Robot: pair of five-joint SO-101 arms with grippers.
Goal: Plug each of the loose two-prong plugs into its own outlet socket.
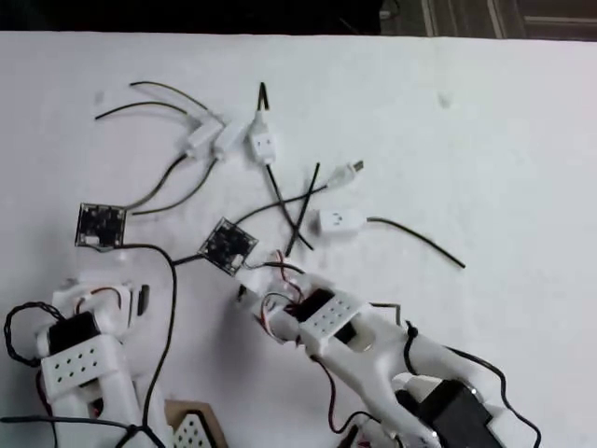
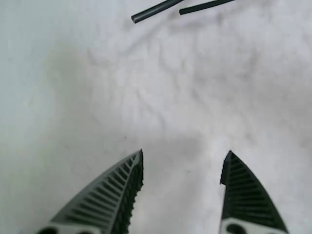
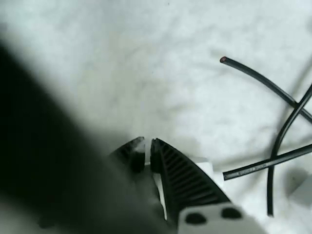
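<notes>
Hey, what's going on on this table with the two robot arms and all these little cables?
Two robot arms sit at a white table scattered with short black cables that end in white plugs and sockets. The left gripper is open over bare table, holding nothing. The right gripper is shut, low near the middle of the table; I cannot tell whether it grips anything. Beyond it, a plug with bare prongs and a socket lie apart, not yet joined.

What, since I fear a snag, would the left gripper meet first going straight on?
Likely bare table; beyond it, two wire ends lie in line with the left gripper, depth unclear.
</notes>
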